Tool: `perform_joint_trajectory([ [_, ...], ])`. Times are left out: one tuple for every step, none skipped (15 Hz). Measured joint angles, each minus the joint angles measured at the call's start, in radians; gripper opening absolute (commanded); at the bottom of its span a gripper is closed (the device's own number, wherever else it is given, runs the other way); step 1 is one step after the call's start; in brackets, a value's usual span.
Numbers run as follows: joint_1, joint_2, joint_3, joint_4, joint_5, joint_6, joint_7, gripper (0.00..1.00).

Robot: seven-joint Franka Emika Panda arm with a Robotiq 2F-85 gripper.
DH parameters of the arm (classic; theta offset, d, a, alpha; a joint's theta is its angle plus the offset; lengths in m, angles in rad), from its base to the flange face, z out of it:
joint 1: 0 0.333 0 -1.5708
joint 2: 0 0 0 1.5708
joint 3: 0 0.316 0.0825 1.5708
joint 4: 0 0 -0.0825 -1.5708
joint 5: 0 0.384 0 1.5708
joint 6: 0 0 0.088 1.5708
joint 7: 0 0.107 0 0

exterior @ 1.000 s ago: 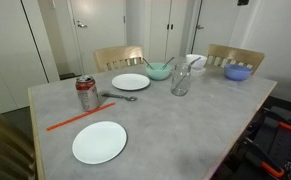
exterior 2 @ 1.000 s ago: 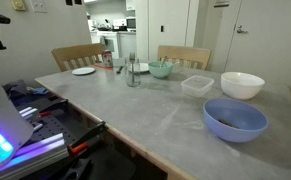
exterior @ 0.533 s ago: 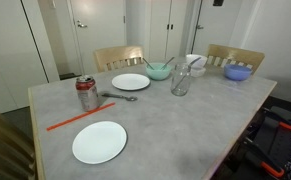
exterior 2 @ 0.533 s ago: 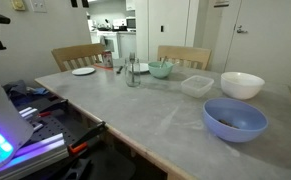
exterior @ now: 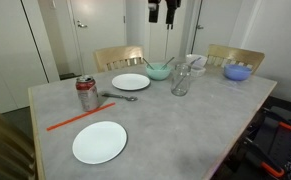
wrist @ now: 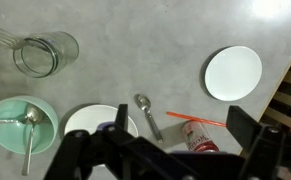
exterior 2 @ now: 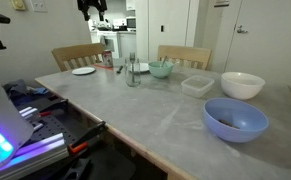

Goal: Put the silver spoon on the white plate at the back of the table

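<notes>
The silver spoon (exterior: 120,97) lies flat on the grey table (exterior: 175,125), between the red can and the white plate (exterior: 131,82) at the back. In the wrist view the spoon (wrist: 147,112) lies just right of that plate (wrist: 85,118), whose lower part is hidden by the gripper body. My gripper (exterior: 163,10) hangs high above the table's far side, open and empty. In the wrist view the gripper (wrist: 181,121) has its jaws wide apart, above the spoon and can. It also shows in an exterior view (exterior 2: 93,5).
A smaller white plate (exterior: 99,142) sits near the front. A red can (exterior: 86,93) and an orange stick (exterior: 73,118) lie left of the spoon. A glass (exterior: 181,82), a teal bowl with utensils (exterior: 159,71), a blue bowl (exterior: 238,72) and a white bowl (exterior 2: 242,85) stand behind.
My gripper has moved in from the upper right to over the back middle of the table and now shows in part. Nothing on the table has moved.
</notes>
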State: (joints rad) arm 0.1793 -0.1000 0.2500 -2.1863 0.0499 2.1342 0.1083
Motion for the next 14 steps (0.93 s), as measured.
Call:
perform_joint_trajectory([
  [0.0,0.054,-0.001,0.043,-0.021,-0.001,-0.017,1.0],
  [0.0,0.108,-0.002,0.088,-0.04,-0.001,-0.028,1.0],
  [0.001,0.16,-0.003,0.13,-0.062,-0.001,-0.03,1.0],
  [0.002,0.211,-0.005,0.171,-0.079,-0.001,-0.03,1.0],
  [0.004,0.26,-0.008,0.209,-0.092,-0.001,-0.03,1.0],
  [0.006,0.307,-0.011,0.245,-0.102,-0.001,-0.03,1.0],
  [0.009,0.351,-0.015,0.278,-0.105,-0.001,-0.031,1.0],
  [0.013,0.395,-0.019,0.309,-0.105,-0.002,-0.032,1.0],
  [0.016,0.434,-0.024,0.336,-0.106,-0.004,-0.033,1.0],
  [0.021,0.473,-0.031,0.362,-0.106,-0.006,-0.033,1.0],
  [0.026,0.509,-0.04,0.386,-0.106,-0.007,-0.033,1.0],
  [0.032,0.543,-0.05,0.408,-0.106,-0.008,-0.024,1.0],
  [0.037,0.571,-0.059,0.426,-0.106,-0.008,-0.018,1.0],
  [0.039,0.592,-0.063,0.441,-0.106,-0.008,-0.016,1.0],
])
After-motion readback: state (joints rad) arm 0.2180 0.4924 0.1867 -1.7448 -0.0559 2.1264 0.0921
